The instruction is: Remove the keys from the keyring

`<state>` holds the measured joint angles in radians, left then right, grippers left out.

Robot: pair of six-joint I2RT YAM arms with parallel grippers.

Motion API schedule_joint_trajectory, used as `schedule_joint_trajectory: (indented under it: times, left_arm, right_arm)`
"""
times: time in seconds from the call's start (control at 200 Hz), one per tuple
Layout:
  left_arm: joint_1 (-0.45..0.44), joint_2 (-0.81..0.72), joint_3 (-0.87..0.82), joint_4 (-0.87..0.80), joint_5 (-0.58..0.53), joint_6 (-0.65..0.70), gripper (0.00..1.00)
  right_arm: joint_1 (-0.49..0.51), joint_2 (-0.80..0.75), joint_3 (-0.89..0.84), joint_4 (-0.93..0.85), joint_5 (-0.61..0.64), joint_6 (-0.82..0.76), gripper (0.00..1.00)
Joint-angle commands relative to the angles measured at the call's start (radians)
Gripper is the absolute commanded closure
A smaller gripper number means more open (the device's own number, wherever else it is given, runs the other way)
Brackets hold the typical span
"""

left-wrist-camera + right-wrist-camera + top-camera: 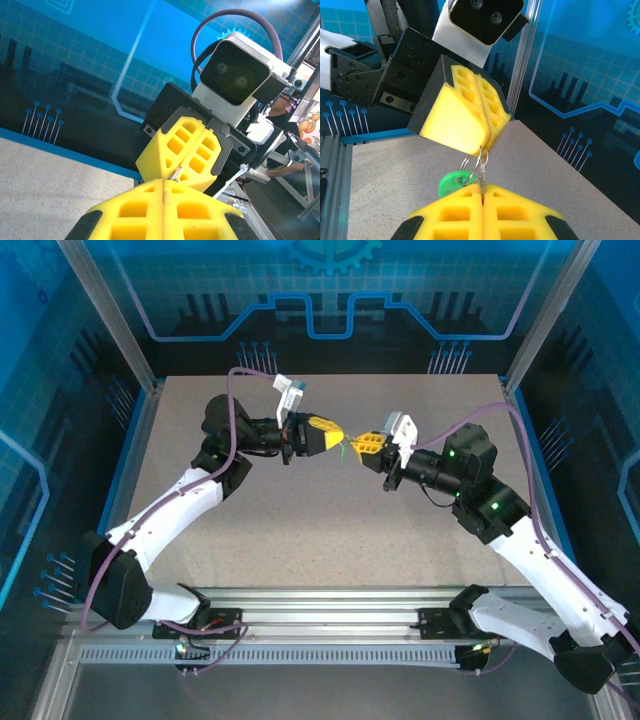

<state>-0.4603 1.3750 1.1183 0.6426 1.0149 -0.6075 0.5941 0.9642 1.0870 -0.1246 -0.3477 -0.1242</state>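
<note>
Keyring is stuck mid-air over the table. The left gripper is clamped on it at 12 o'clock and the right gripper is clamped at 6. The green key dangles around 8.

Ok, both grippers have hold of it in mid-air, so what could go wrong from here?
Two risks. The left gripper and right gripper each seem to pinch the keyring's thin wire at their very tips, above the table; pulling apart could slip it free and drop it. The green key hangs loose beside the right tips, so it may swing or jam rather than slide off.
</note>
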Motion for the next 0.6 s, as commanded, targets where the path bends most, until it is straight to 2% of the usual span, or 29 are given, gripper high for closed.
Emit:
schedule_joint_trajectory:
  times: [0.0,0.28,0.595]
  left_arm:
    - [0.002,0.012,-0.016,0.065,-0.011,-0.038,1.0]
    - [0.006,0.025,-0.038,0.175,-0.025,-0.125,1.0]
    - [0.006,0.028,-0.041,0.169,-0.036,-0.124,1.0]
  right_arm:
    - [-0.014,-0.03,-0.016,0.067,-0.023,-0.018,1.0]
    - [-0.01,-0.06,-0.057,0.098,-0.047,-0.03,1.0]
    - [0.008,-0.065,-0.068,0.083,-0.054,-0.061,1.0]
